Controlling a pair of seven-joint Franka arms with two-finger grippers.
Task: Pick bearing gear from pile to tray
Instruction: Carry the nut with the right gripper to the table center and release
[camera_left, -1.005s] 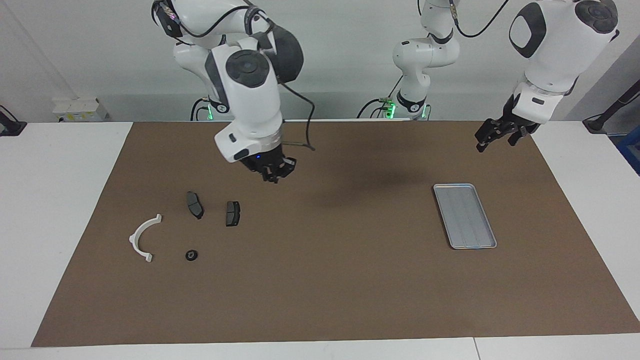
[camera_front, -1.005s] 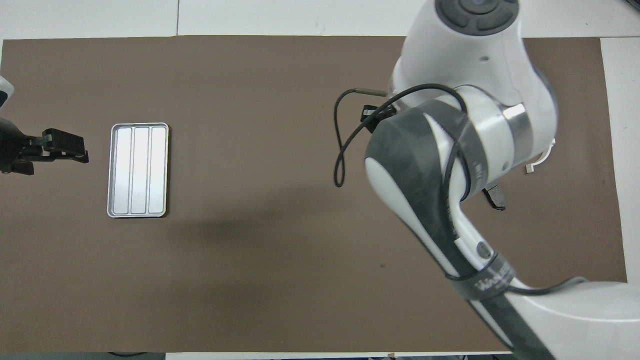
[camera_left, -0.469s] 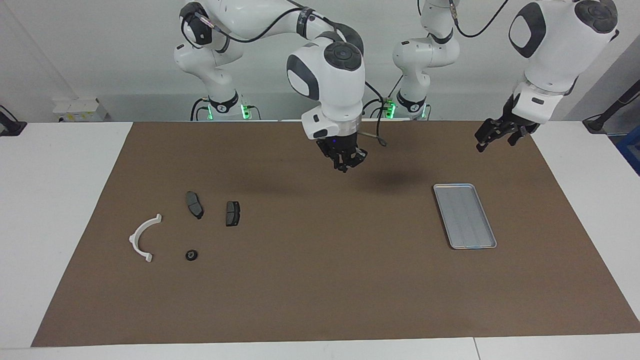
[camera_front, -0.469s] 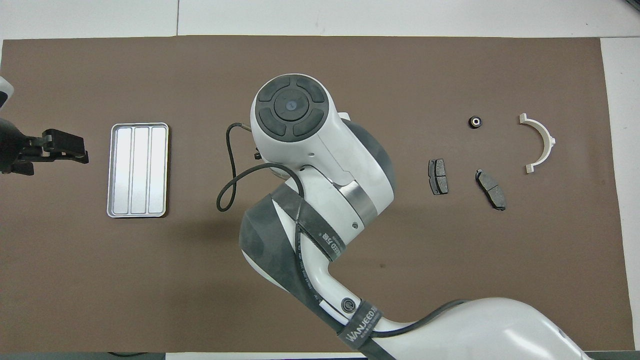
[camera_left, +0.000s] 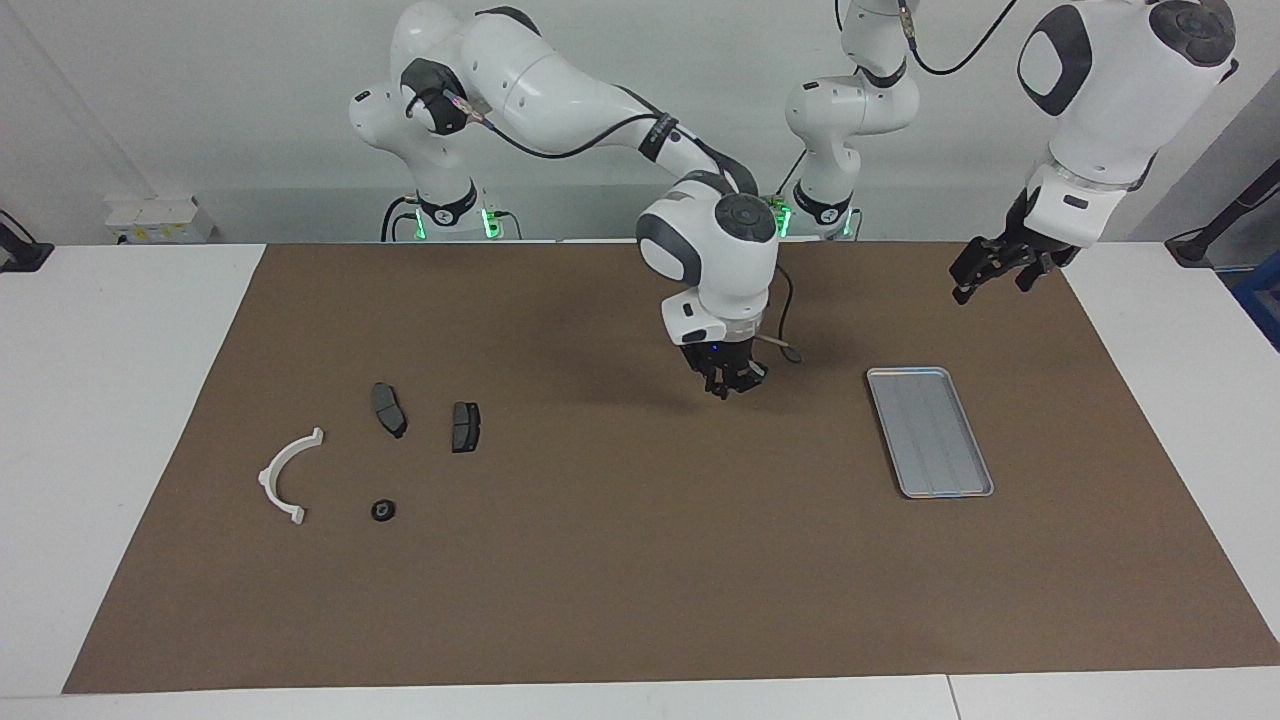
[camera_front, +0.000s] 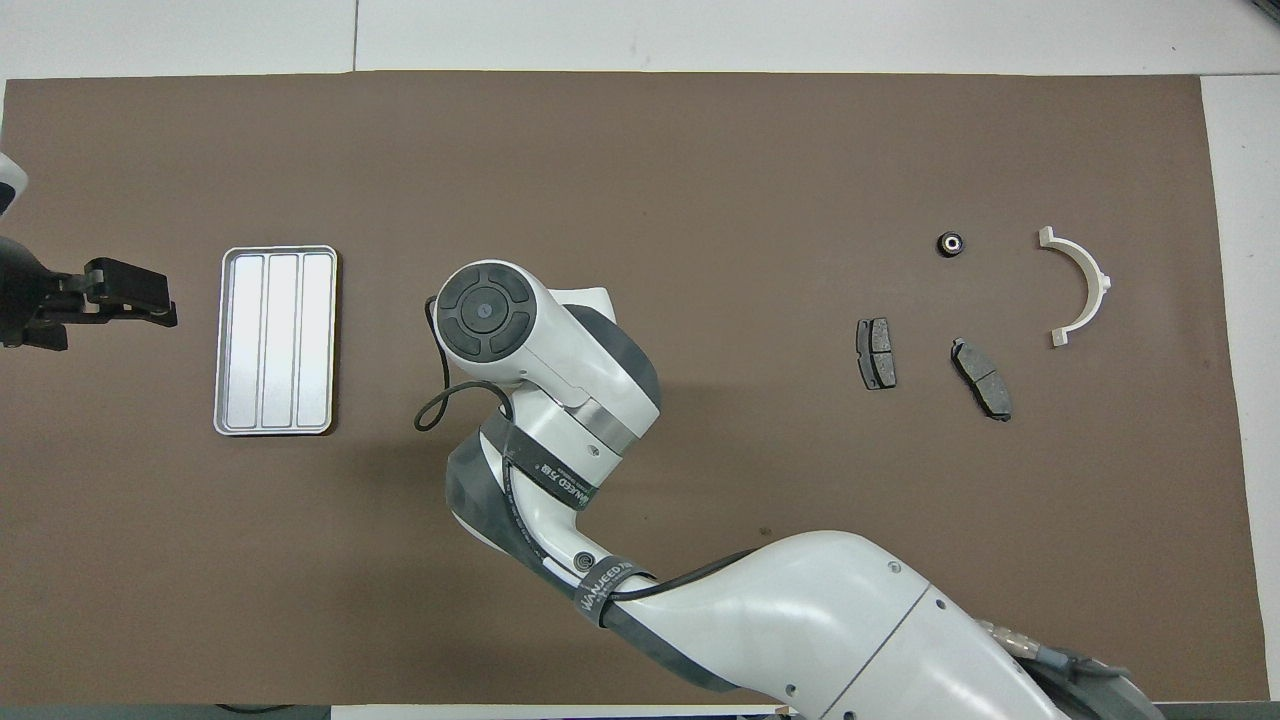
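I carry something tiny, unidentifiable, in the shut right gripper (camera_left: 733, 386) toward the ridged silver metal tray (camera_left: 929, 431); probably light, rigid, slippery; left gripper (camera_left: 990, 272) waits open beside the tray

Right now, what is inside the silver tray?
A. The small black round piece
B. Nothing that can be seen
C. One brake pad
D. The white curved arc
B: the tray shows only its bare ridged floor in both views, while the two brake pads, the white arc and the small black round piece all lie on the mat toward the right arm's end of the table.
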